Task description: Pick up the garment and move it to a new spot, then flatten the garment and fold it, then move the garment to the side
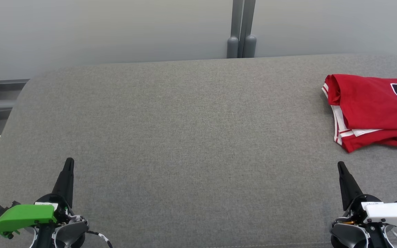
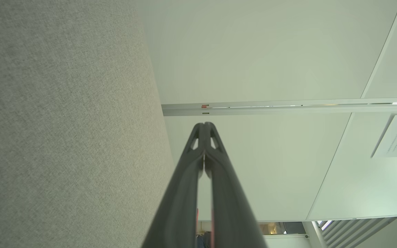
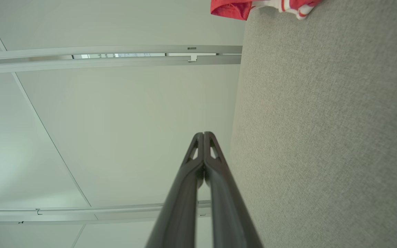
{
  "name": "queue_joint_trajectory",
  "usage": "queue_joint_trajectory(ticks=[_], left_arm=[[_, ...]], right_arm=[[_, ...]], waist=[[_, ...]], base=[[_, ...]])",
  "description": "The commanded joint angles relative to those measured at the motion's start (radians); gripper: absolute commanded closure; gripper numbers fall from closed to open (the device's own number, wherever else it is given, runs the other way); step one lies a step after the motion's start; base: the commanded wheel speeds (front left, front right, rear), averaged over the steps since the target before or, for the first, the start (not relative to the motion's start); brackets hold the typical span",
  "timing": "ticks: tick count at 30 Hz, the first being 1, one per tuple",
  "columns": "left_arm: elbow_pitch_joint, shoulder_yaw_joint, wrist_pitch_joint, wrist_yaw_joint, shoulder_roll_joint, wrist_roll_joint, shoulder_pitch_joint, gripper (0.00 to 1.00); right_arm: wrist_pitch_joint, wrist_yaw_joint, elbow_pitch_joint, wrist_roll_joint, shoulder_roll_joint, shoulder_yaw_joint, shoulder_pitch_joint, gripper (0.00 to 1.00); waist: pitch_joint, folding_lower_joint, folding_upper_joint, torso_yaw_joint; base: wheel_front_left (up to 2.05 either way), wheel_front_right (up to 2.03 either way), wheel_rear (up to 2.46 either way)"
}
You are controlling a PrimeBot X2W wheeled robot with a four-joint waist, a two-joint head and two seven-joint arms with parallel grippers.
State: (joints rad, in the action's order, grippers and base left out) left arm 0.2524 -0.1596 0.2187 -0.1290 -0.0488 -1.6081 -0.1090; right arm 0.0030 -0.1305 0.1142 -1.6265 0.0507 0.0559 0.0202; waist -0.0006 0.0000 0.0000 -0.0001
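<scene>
Shows a folded red garment (image 1: pixel 370 110) at far right of grey fabric surface (image 1: pixel 191 131), with left gripper (image 1: pixel 69 163) and right gripper (image 1: pixel 340 166) closed at near corners.

Green-capped left hand (image 1: pixel 69 162); white-capped right hand (image 1: pixel 340 165)

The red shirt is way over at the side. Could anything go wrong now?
Maybe. The red jersey lies at the right side of the grey padded table and runs past the head view's edge, so a nudge might push it off unseen. Its white-trimmed layers stick out unevenly, so the fold could slip open. The shut right gripper sits near it and might snag it when moving.
</scene>
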Motion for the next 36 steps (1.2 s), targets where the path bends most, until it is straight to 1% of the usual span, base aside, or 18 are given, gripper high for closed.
queue_joint_trajectory(ticks=[1,36], left_arm=[[-0.003,-0.003,0.004,-0.005,0.0,0.003,-0.013,1.0],[-0.003,-0.003,0.004,-0.005,-0.001,0.003,-0.013,1.0]], right_arm=[[0.002,0.0,-0.004,-0.005,0.004,0.0,-0.003,1.0],[0.0,0.0,-0.004,-0.006,0.005,-0.001,-0.003,1.0]], waist=[[0.0,0.0,0.0,0.0],[0.0,0.0,0.0,0.0]], base=[[0.0,0.0,0.0],[0.0,0.0,0.0]])
